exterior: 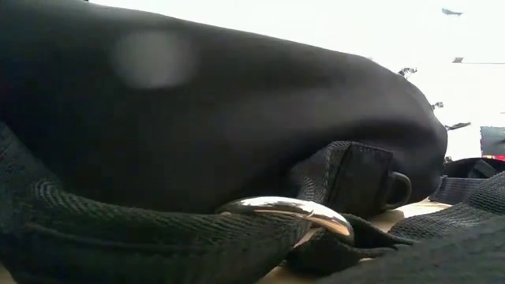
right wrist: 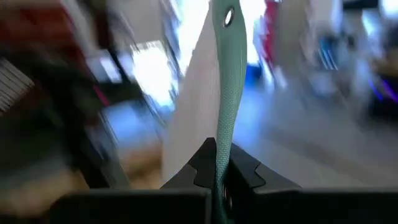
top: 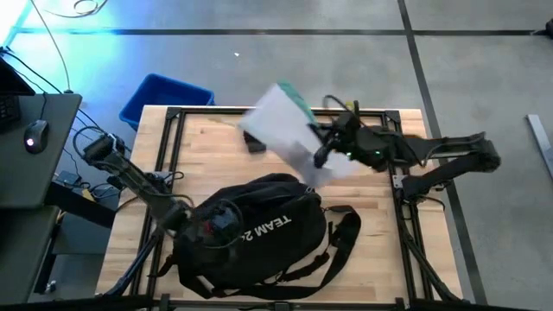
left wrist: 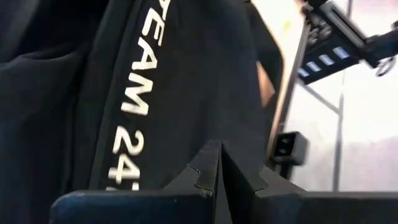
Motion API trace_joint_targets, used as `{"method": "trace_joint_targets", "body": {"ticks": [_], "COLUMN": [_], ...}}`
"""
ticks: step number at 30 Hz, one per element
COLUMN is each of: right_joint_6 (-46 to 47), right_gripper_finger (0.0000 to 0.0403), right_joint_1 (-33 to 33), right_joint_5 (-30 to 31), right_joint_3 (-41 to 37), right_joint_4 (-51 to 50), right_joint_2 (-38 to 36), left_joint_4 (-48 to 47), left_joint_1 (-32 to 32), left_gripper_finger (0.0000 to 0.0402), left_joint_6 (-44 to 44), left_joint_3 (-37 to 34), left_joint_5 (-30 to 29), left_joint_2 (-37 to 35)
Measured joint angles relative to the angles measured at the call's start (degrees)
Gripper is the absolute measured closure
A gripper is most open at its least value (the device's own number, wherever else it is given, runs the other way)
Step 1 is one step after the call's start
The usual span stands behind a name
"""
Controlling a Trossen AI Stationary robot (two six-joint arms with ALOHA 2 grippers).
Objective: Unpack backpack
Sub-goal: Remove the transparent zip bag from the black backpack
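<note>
At the table's near edge lies the backpack [top: 259, 233], left gripper [top: 200, 226] pressed against its left end, fingers [left wrist: 205, 174] together. White lettering [left wrist: 130, 106] reads "TEAM 247". Beyond it, the right gripper [top: 321, 149] is clamped on a white-and-green packet [top: 281, 121].

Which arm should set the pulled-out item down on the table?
Right. Its claw is shut on the teal-edged white item, in the air beyond the backpack. The left claw is shut at the backpack.

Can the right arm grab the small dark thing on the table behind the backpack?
Probably not yet. The right gripper is shut on a teal and white packet, so it's busy. The small dark thing lies partly under that packet.
</note>
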Motion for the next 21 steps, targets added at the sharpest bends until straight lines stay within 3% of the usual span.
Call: {"method": "trace_joint_targets", "body": {"ticks": [4,7,13,16,21], "right_joint_6": [19.1,24.6,23.0,25.0,25.1], "right_gripper_finger": [0.0403,0.0403,0.0403,0.0403,0.0394], "right_joint_1": [-2.2,-3.1,-4.5,-6.8,-9.1], "right_joint_5": [6.3,6.5,1.3,-2.4,-11.9], "right_joint_3": [-0.1,-0.1,-4.2,-7.8,-12.4], "right_joint_4": [-30.0,-41.0,-41.0,-40.0,-30.9], "right_joint_2": [-1.5,-0.6,6.3,11.1,17.4], "left_joint_4": [5.0,7.1,5.0,-1.3,-10.9], "left_joint_1": [3.7,6.0,9.7,11.1,11.1], "left_gripper_finger": [0.0402,0.0402,0.0402,0.0402,0.0402], "left_joint_6": [2.1,4.8,7.7,7.6,5.8], "left_joint_3": [0.0,0.0,0.0,0.2,0.3], "left_joint_5": [2.4,5.2,8.5,11.0,10.3], "left_joint_2": [3.3,4.0,2.6,-0.2,-6.3]}}
